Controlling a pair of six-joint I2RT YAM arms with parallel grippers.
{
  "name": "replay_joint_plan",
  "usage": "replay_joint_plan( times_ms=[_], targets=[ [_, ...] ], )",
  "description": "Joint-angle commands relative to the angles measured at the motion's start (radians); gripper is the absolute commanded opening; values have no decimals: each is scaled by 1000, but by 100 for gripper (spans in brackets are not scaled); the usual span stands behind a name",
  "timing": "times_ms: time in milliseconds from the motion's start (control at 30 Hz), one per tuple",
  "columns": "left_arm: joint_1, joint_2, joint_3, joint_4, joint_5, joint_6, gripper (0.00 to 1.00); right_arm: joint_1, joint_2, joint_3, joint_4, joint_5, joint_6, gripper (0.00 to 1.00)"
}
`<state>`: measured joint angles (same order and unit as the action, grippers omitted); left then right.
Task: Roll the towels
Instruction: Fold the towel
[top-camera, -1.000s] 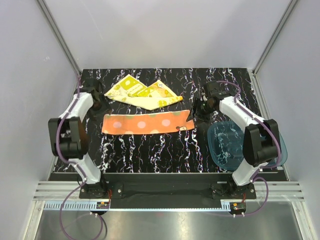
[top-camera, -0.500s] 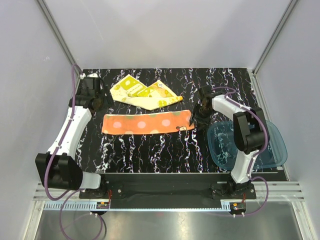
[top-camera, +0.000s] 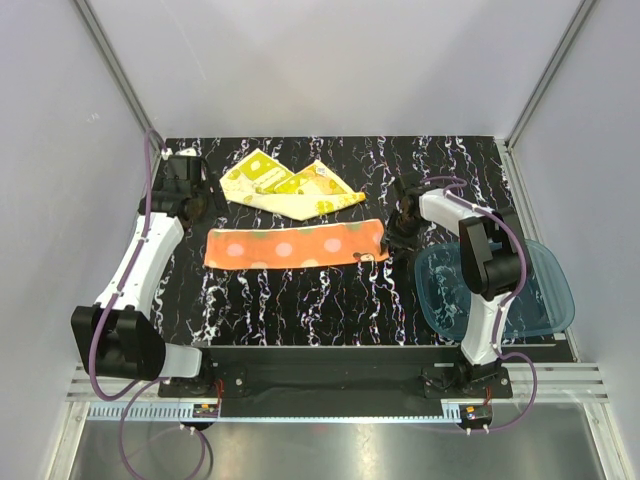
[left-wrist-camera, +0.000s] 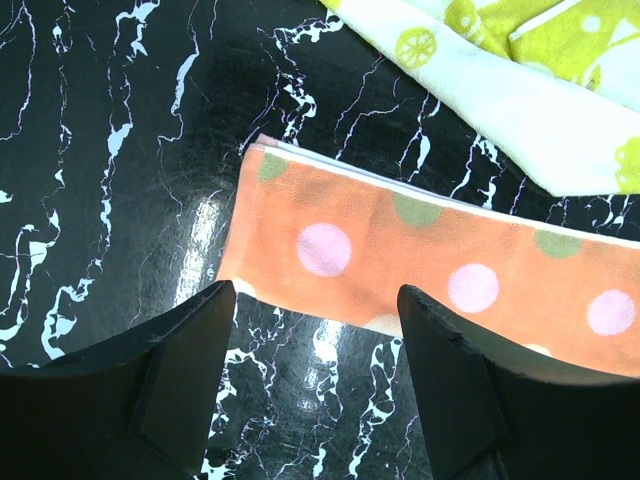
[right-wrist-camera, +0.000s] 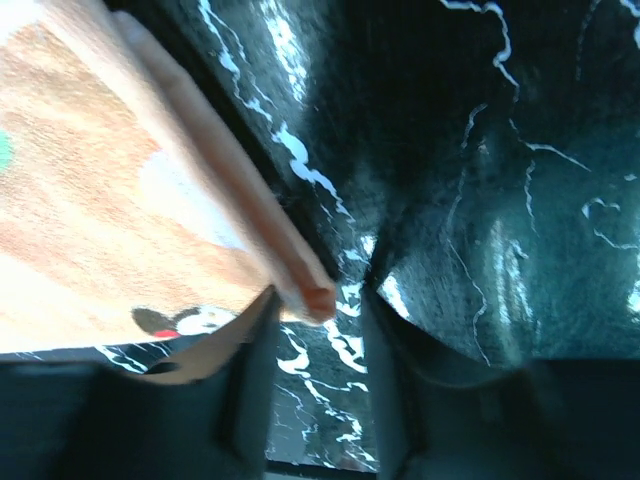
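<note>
The orange polka-dot towel (top-camera: 295, 245) lies folded in a long strip across the middle of the table. The yellow patterned towel (top-camera: 285, 187) lies flat behind it. My left gripper (top-camera: 196, 203) is open just off the strip's left end. In the left wrist view the orange towel (left-wrist-camera: 450, 290) and yellow towel (left-wrist-camera: 520, 90) lie beyond the left gripper (left-wrist-camera: 315, 345), which is over bare table. My right gripper (top-camera: 396, 226) is at the strip's right end. In the right wrist view the orange towel (right-wrist-camera: 130, 200) has its corner at the tips of my open right gripper (right-wrist-camera: 315, 345).
A translucent blue plastic tray (top-camera: 545, 290) sits at the table's right front, partly over the edge, under the right arm. The table (top-camera: 330, 310) is black with white marbling. Grey walls stand at the back and sides.
The left arm has stretched out, its gripper staying by the strip's left end. The right gripper has come down at the strip's right end corner.
</note>
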<state>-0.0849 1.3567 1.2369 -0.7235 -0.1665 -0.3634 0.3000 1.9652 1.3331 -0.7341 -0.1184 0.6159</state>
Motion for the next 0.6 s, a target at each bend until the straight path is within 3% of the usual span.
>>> replay_joint_plan(
  times_ms=[0,133,333,567],
  targets=[
    [1,-19,1,33,-13,18,71,-2,26,18,45,6,8,41],
    [1,-18,-4,33,-18,18,70,-2,21,14,56,-6,4,22],
    [-15,-21,-4,29,-31,26,70,-2,5,73,-22,55,-39,2],
    [-49,-71,-23,-19,-4,30,70,-2,-34,155,-172,264,-96,0]
  ],
)
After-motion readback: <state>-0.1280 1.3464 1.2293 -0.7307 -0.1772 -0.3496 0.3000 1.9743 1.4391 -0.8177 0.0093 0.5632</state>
